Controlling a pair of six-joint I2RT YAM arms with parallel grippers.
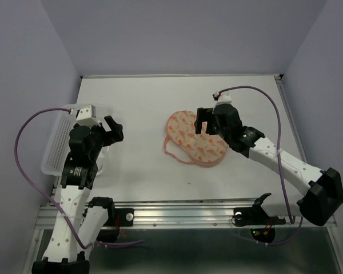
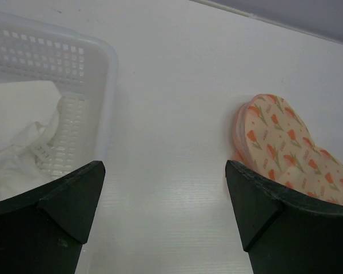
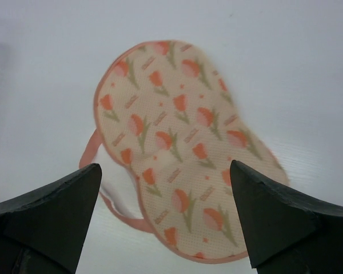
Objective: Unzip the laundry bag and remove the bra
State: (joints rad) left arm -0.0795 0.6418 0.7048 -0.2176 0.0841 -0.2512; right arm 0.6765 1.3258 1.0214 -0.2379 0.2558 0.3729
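Note:
The laundry bag (image 1: 193,138) lies flat in the middle of the table, peach-pink with orange tulips; the right wrist view shows the laundry bag (image 3: 177,142) from above. Its pink zipper rim (image 3: 94,151) loops out loose on the left side. My right gripper (image 1: 204,123) hovers high over the bag, open, and the right gripper (image 3: 166,166) has nothing between its fingers. My left gripper (image 1: 115,130) is open beside the basket, and the left gripper (image 2: 164,165) has only bare table between its jaws. Crumpled white fabric (image 2: 20,148), apparently the bra, lies in the basket.
A clear plastic mesh basket (image 1: 58,140) stands at the table's left edge, partly under the left arm; its wall (image 2: 106,85) is just left of the left fingers. Grey walls close the table at the back and sides. A metal rail (image 1: 183,214) runs along the near edge.

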